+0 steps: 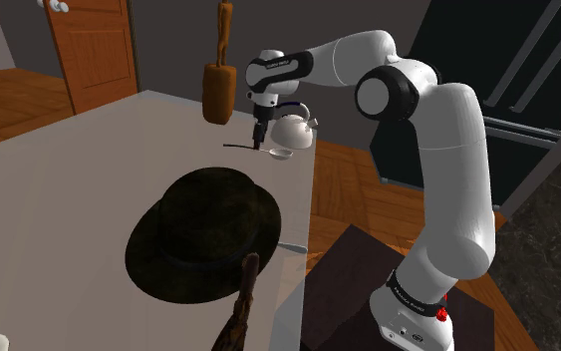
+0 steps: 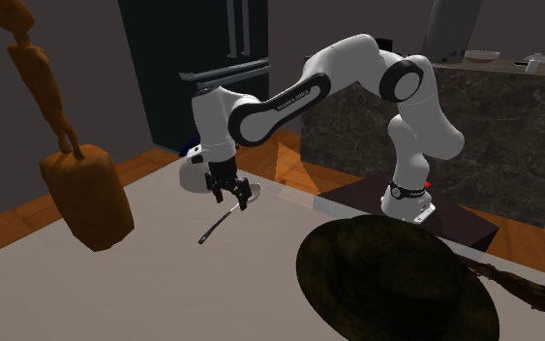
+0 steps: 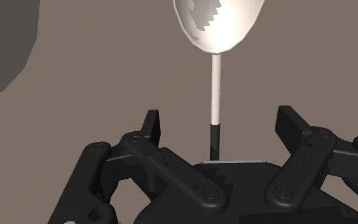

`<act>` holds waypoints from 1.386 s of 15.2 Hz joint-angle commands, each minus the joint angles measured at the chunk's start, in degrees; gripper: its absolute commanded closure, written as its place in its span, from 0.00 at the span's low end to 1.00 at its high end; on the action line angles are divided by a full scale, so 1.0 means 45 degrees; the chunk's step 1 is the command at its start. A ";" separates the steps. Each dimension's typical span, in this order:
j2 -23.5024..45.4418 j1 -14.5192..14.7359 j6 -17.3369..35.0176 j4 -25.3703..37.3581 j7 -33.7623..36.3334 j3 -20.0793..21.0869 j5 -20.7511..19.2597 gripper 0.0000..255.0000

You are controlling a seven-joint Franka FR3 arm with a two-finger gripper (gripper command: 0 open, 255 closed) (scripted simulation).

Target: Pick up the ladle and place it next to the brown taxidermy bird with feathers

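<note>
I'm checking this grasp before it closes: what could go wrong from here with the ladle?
1. The open gripper straddles the ladle at its thin handle, near the dark end and far from the bowl. Once lifted, it may tip or rotate.
2. The white teapot sits close beside the ladle's bowl and could get bumped.
3. The brown bird looks long and low, so a careless placement might knock it.

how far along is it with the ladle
Done: the tool sits over the ladle, open fingers either side of its handle, not touching. In hand: nothing; the ladle lies on the table. Left: close, lift, carry it past the black hat to the dark brown feathered bird.
</note>
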 commanded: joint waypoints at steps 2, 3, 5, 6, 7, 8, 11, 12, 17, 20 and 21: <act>0.0111 0.0048 0.0555 -0.0447 -0.0042 0.0040 0.0056 0.00; 0.0109 0.0049 0.0556 -0.0450 -0.0042 0.0039 0.0056 0.00; 0.0111 0.0048 0.0555 -0.0447 -0.0042 0.0040 0.0056 0.00; 0.0111 0.0048 0.0555 -0.0447 -0.0042 0.0040 0.0056 0.00; 0.0111 0.0048 0.0555 -0.0447 -0.0042 0.0040 0.0056 0.00; 0.0111 0.0048 0.0555 -0.0447 -0.0042 0.0040 0.0056 0.00; 0.0109 0.0048 0.0553 -0.0448 -0.0042 0.0039 0.0056 1.00; 0.0109 0.0048 0.0553 -0.0448 -0.0042 0.0039 0.0056 1.00; 0.0109 0.0049 0.0554 -0.0448 -0.0042 0.0039 0.0056 1.00; 0.0111 0.0048 0.0555 -0.0447 -0.0042 0.0040 0.0056 1.00; 0.0047 0.0050 0.0420 -0.0374 -0.0022 0.0028 0.0036 1.00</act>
